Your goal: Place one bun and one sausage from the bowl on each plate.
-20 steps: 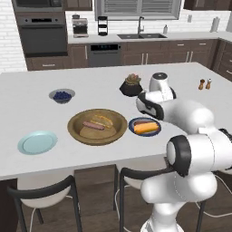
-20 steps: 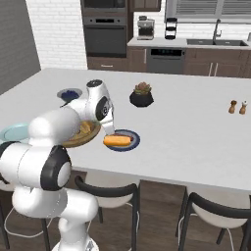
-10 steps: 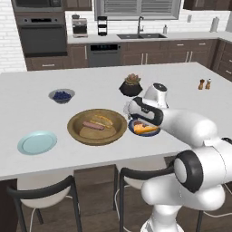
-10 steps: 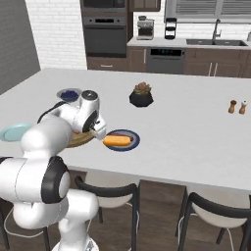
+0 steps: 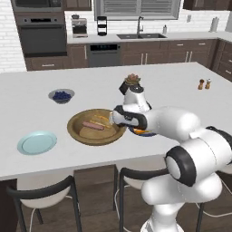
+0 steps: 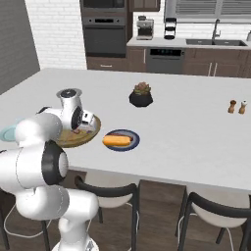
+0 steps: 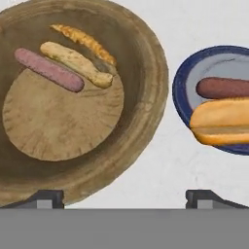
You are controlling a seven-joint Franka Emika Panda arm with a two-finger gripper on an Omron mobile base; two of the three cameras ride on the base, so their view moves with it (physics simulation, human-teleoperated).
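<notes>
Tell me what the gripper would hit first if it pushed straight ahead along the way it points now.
Probably the near rim of the wooden bowl or the bare counter between it and the navy plate. The open gripper straddles that gap; depth is unclear, so I can't tell which comes first.

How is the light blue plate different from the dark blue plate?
The pale light-blue round plate has no food on it, while the dark navy-blue round plate holds a bun and a sausage. The light one sits left of the wide brown wooden bowl, far from the arm; the dark one sits right of the bowl. Both are round, flat and smaller than the bowl.
</notes>
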